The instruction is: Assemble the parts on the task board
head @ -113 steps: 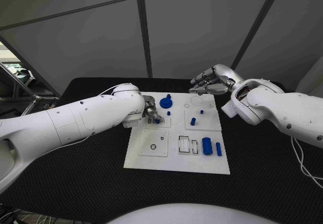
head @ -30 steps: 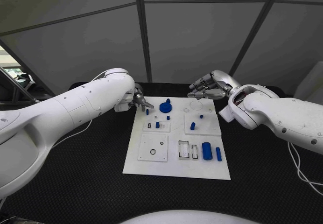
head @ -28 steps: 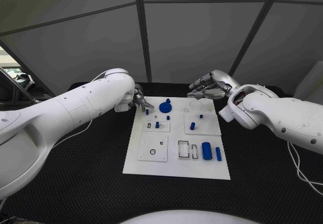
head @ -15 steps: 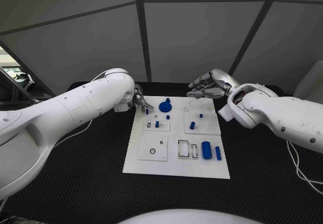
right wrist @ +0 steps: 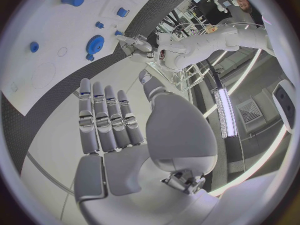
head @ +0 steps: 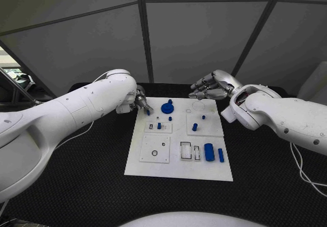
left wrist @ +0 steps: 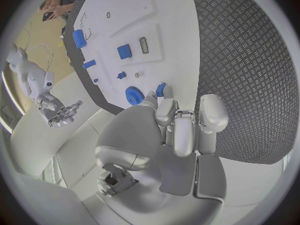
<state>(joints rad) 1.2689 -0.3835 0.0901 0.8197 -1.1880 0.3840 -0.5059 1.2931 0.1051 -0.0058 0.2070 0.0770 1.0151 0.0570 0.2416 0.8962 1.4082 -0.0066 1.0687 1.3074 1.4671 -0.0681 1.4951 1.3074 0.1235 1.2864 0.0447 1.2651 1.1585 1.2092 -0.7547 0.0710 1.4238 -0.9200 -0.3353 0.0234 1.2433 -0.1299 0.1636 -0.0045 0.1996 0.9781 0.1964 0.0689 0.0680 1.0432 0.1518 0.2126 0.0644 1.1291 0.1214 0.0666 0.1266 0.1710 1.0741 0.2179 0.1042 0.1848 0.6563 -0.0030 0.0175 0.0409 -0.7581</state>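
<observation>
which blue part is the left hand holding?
The small blue peg pinched in the left hand fingers, above the board's far-left edge. The blue gear beside it and all other blue pieces sit on the task board, untouched.

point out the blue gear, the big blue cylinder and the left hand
blue gear (head: 167,108), head view, on its toothed disc near the board's far edge
big blue cylinder (head: 209,152), head view, on the middle of its body
left hand (left wrist: 181,120), left wrist view, on its fingers, which pinch a small blue peg
</observation>
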